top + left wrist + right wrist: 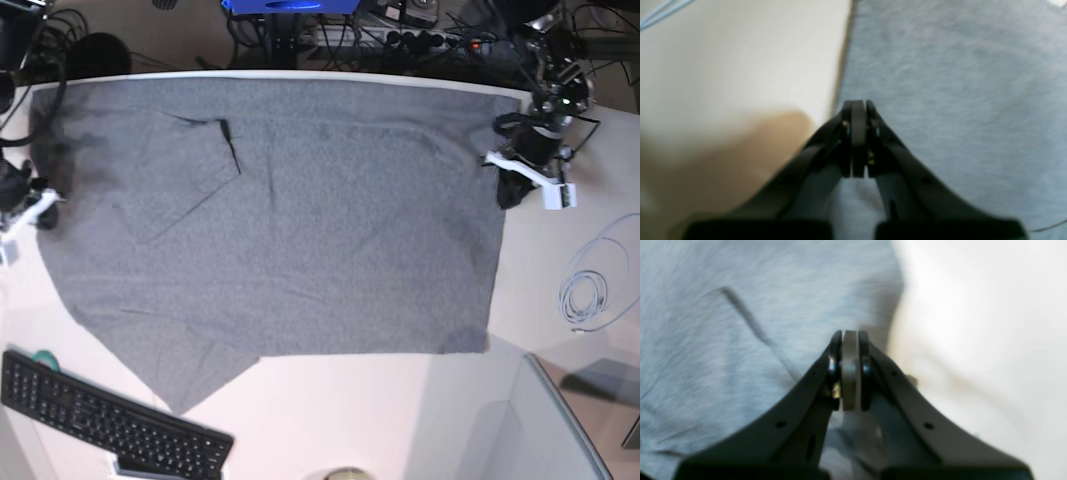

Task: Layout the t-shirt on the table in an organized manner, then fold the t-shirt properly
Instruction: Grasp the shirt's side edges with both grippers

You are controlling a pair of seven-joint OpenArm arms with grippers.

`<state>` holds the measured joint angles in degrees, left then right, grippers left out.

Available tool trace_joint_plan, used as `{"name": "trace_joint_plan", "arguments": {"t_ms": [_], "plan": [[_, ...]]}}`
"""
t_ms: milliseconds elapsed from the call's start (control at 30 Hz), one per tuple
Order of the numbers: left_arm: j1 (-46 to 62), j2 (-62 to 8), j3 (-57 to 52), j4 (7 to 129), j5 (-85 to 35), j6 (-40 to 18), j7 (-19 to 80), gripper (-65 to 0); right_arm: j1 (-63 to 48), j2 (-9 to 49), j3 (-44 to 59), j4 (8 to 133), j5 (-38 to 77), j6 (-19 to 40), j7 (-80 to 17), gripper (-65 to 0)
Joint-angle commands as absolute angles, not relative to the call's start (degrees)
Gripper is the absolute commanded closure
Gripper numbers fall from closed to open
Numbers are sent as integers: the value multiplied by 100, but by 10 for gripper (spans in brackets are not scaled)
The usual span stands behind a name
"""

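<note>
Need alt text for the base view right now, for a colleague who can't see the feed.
A grey t-shirt lies spread nearly flat across the white table, one sleeve pointing toward the near edge. The left gripper and the right gripper sit at opposite side edges of the shirt. A black keyboard lies at the near left, a coiled cable at the right.

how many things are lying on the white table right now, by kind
t-shirt: 1, grey, spread flat
keyboard: 1, black, at the near edge
coiled cable: 1, pale, beside the shirt
total: 3
A small round item at the bottom edge is too cut off to name.
</note>
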<state>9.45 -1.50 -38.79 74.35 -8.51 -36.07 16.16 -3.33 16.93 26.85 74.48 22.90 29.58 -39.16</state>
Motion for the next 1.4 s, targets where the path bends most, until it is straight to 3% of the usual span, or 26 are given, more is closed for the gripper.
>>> {"name": "trace_joint_plan", "arguments": {"t_ms": [0,133,300,733,867,1033,1167,1367], "plan": [[901,-145,-3846,7600,-936,-3644,1473,0,-163,1833,2624,7530,2343,2993,-3793,-8],[699,-110,-3327,7424,-884,-3609,1455,0,295,1833,2290,7187,2334,2949,-3793,-8],[303,-145,-3248,6747,-875,-3609,1446,0,1226,1895,2229,5701,2325,2949,-3723,-8],[-13,-796,-3248,6334,-927,-3389,1455,0,2088,2211,2193,4154,2176,2818,-1982,-29],[-171,-919,-3222,6387,-884,-3389,1464,0,2563,2264,2237,3196,1349,2325,-1534,-188],[-84,-857,-3204,6765,-910,-3389,1473,0,2703,2264,2202,2853,787,2316,-769,-389],[4,-848,-3213,6756,-927,-3398,1473,0,2941,2264,2211,2202,664,2273,-567,-441],[259,-1007,-3248,6800,-936,-3398,1464,0,3011,2299,2202,1543,655,2123,92,-440]]}}
